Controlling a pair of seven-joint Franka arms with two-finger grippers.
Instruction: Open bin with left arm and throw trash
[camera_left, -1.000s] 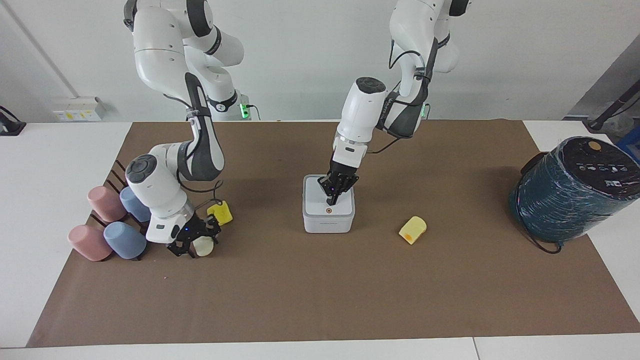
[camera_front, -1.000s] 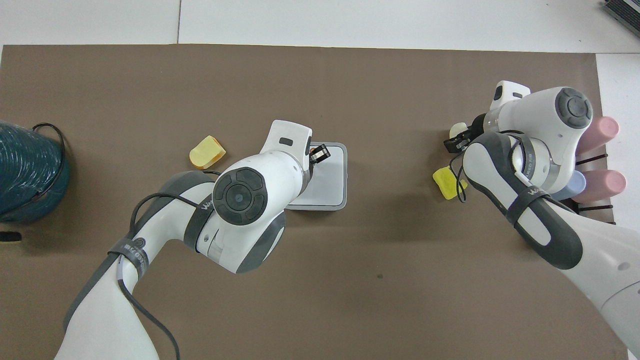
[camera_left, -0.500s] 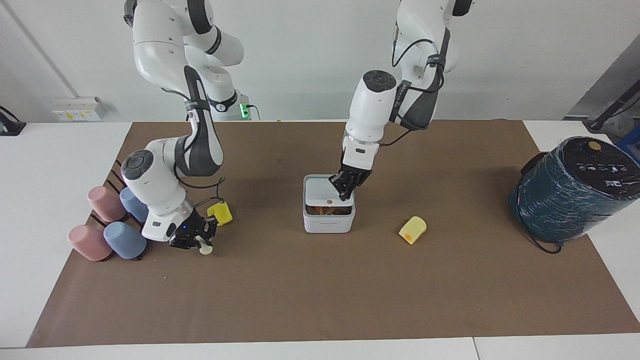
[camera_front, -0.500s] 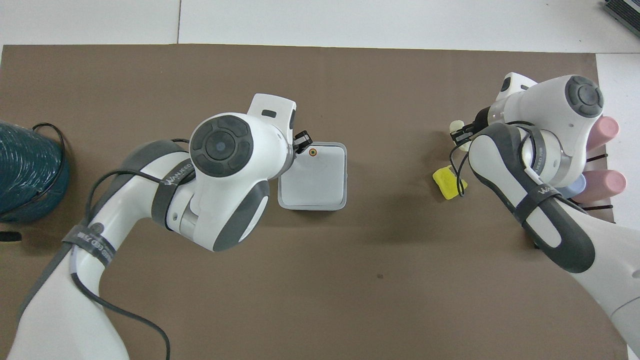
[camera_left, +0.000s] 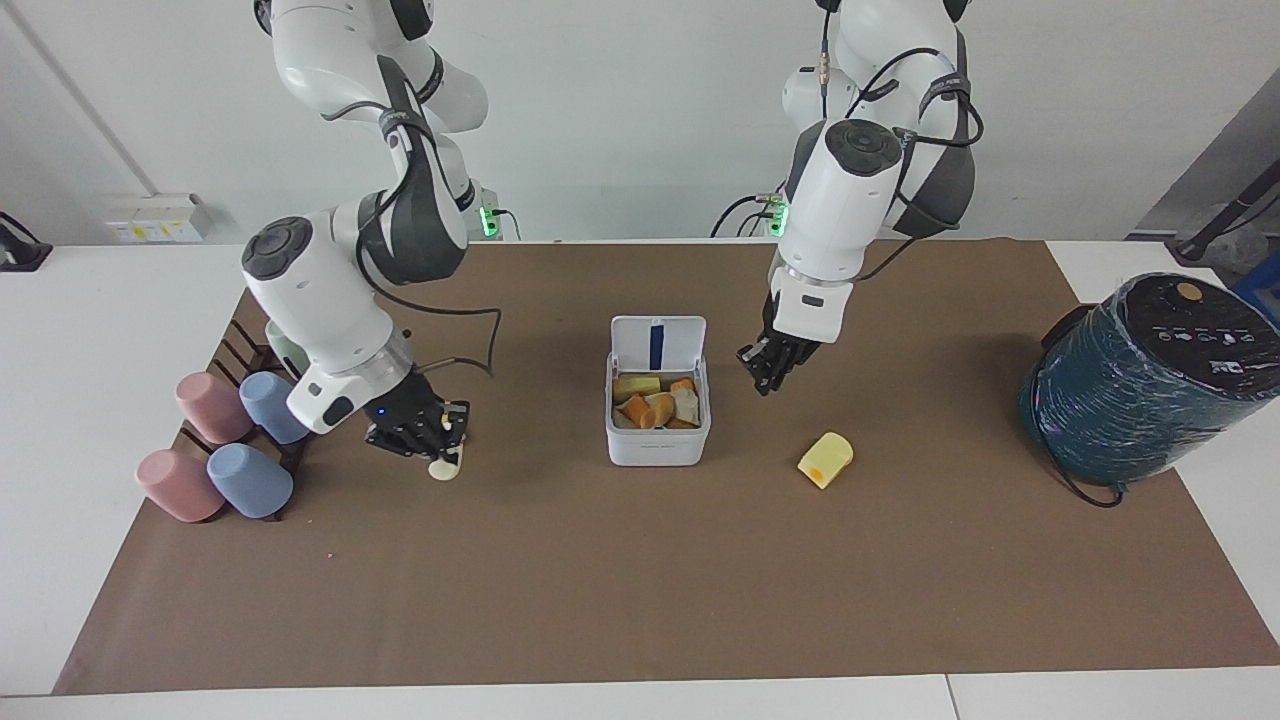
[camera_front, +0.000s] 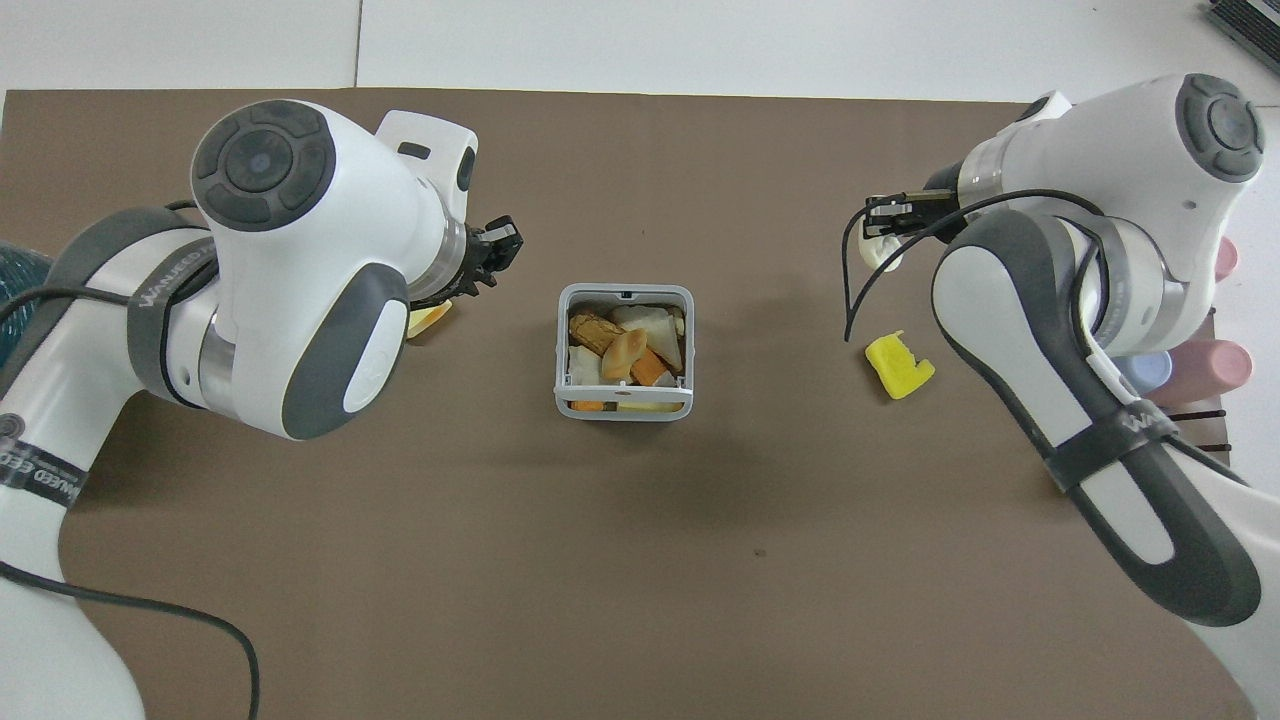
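The white bin (camera_left: 658, 448) stands mid-mat with its lid (camera_left: 657, 343) upright and open; several orange and pale scraps lie inside. In the overhead view the bin's rim (camera_front: 558, 360) frames them. My left gripper (camera_left: 771, 372) hangs shut and empty over the mat beside the bin, toward the left arm's end; it also shows in the overhead view (camera_front: 495, 255). My right gripper (camera_left: 425, 432) is shut on the cream lump (camera_left: 445, 467) high above the mat. The yellow notched chunk (camera_front: 900, 365) lies near it. The yellow-orange wedge (camera_left: 826, 459) lies on the mat.
Pink and blue cups (camera_left: 215, 445) lie on a rack at the right arm's end. A big dark-teal wrapped cylinder (camera_left: 1150, 385) stands at the left arm's end. A brown mat (camera_left: 640, 580) covers the table.
The bin's lid went from closed to fully open. My left gripper rose off the lid and moved toward the left arm's end. My right gripper closed on the cream lump and carried it toward the bin.
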